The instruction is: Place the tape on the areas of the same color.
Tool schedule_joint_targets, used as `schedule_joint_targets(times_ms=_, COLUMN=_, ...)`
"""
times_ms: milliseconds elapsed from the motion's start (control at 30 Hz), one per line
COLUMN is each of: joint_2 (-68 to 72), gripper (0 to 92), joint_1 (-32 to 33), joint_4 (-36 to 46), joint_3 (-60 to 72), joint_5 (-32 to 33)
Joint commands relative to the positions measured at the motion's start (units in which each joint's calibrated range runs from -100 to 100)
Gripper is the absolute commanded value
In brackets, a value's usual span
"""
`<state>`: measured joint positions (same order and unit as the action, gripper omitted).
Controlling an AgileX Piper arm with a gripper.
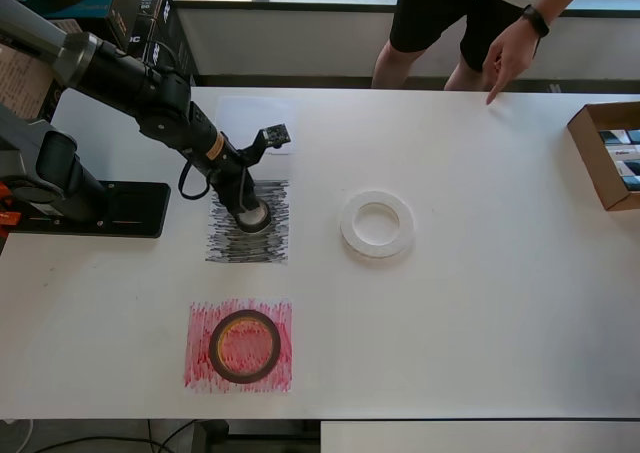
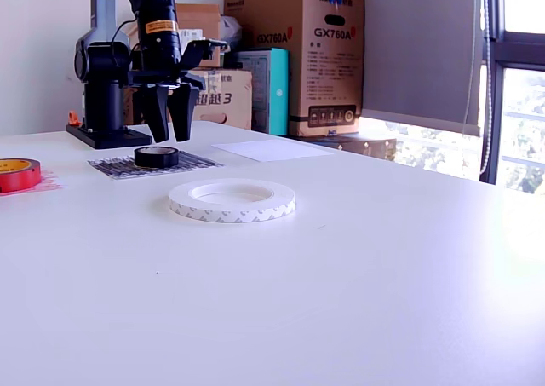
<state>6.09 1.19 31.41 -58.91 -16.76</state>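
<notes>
- On the black patch [image 1: 248, 223] lies the black roll [image 2: 157, 156]; the gripper [image 2: 167, 136] hangs just above it, fingers spread, seemingly clear of it.
- Red roll [image 1: 245, 346] sits on the red patch [image 1: 200, 368].
- White roll [image 1: 377, 224] lies on the bare desk [image 1: 480, 303], apart from the white patch [image 2: 272, 150].

Tool [image 2: 168, 113] pointing down at a slight tilt; fingers [image 2: 157, 113] parted

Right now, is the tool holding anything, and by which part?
Nothing is held. The tool hangs open just above the black tape roll, which lies flat on the black scribbled patch; the fingers are clear of it.
</notes>
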Motion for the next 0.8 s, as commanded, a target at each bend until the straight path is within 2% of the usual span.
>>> schedule_joint_targets(times_ms=0, joint_2=-1.8, gripper=48.9, joint_1=-0.8, joint_4=1.1, joint_3=3.4, joint_5=0.8)
schedule_joint_targets(times_ms=233, joint_2=-3.8, gripper=48.9, joint_1=-3.5, joint_4=2.2, joint_3=11.4, joint_5=3.8)
schedule_joint_targets(times_ms=500, joint_2=-1.1, gripper=48.9, joint_1=-3.5, joint_4=17.0, joint_3=27.6, joint_5=13.5)
schedule_joint_targets(times_ms=767, joint_2=10.5, gripper=48.9, joint_1=-5.3, joint_4=31.2, joint_3=47.3, joint_5=20.5)
